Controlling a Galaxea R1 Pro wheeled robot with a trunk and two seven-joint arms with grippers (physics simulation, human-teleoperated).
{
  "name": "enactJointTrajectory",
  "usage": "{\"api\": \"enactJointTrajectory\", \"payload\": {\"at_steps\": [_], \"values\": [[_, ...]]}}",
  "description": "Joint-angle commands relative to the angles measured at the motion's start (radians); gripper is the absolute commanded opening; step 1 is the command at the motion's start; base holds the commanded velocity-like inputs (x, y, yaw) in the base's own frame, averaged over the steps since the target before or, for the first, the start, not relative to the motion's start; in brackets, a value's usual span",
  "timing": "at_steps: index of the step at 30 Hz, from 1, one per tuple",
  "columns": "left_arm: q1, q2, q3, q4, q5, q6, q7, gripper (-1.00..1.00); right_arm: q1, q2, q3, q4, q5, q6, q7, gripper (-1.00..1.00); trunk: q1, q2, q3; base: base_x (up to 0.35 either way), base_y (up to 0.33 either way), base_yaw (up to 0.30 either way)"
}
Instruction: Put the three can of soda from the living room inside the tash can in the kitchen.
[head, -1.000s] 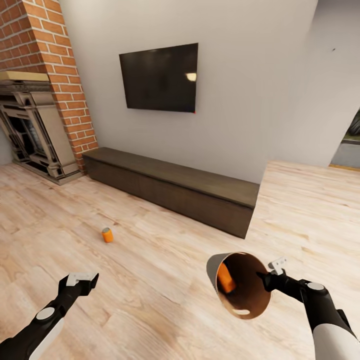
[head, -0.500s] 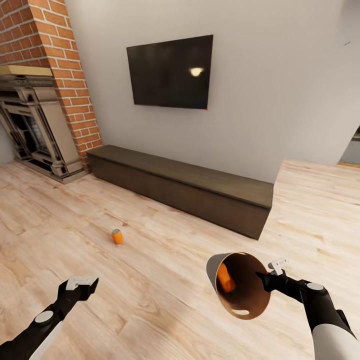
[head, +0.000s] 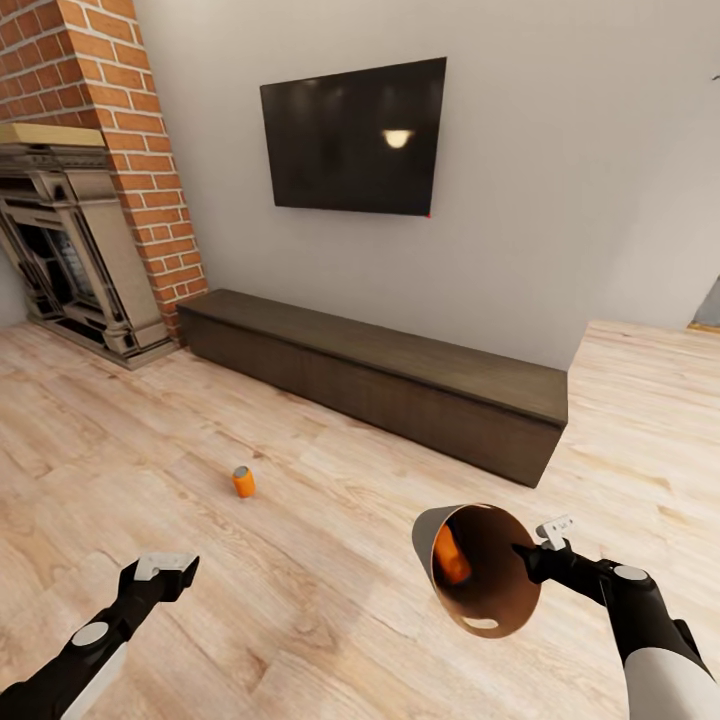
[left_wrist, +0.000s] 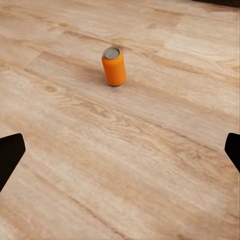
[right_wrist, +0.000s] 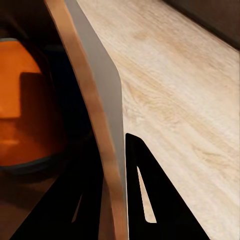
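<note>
A living room with a pale wood plank floor (head: 330, 600): a red brick fireplace (head: 95, 180) stands at the left, a black wall-mounted TV (head: 352, 137) hangs on the grey wall, and a long dark low cabinet (head: 380, 375) runs along the wall beneath it.

One orange soda can (head: 243, 481) stands upright on the bare floor, its long axis vertical and silvery top facing up, well out from the cabinet and ahead of the left gripper (head: 165, 572). In the left wrist view the same can (left_wrist: 114, 66) stands alone on the planks, with the gripper's two dark fingertips (left_wrist: 10, 155) at opposite edges of the picture, spread wide and holding nothing.

The right gripper (head: 535, 560) is clamped on the rim of the trash can (head: 480, 570), held off the floor and tipped on its side, its mouth turned back toward the robot's head and showing the tan-brown inside. A second orange can (head: 450, 557) lies within it against the wall. The right wrist view shows the fingers (right_wrist: 145, 200) straddling the bin's thin wall (right_wrist: 97, 125), one on each side, with the orange can (right_wrist: 25, 120) inside.
</note>
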Motion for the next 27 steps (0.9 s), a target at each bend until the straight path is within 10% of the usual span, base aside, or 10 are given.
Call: {"api": "enactJointTrajectory", "payload": {"at_steps": [1, 23, 27], "values": [[0.000, -0.001, 0.000, 0.000, 0.000, 0.000, 0.000, 1.00, -0.001, 0.000, -0.001, -0.001, -0.010, 0.003, 0.007, -1.00, 0.000, 0.000, 0.000, 0.013, 0.011, 0.000], [0.000, -0.007, 0.000, 0.000, 0.001, 0.004, -0.004, 1.00, -0.001, 0.002, -0.002, -0.001, -0.011, 0.003, 0.006, -1.00, -0.004, 0.007, 0.000, 0.129, 0.135, -0.135], [-0.001, -0.013, 0.000, 0.000, 0.004, 0.089, -0.007, 1.00, -0.001, 0.002, -0.002, -0.001, -0.011, 0.004, 0.006, -1.00, -0.019, 0.035, 0.012, 0.009, 0.010, -0.238]]}}
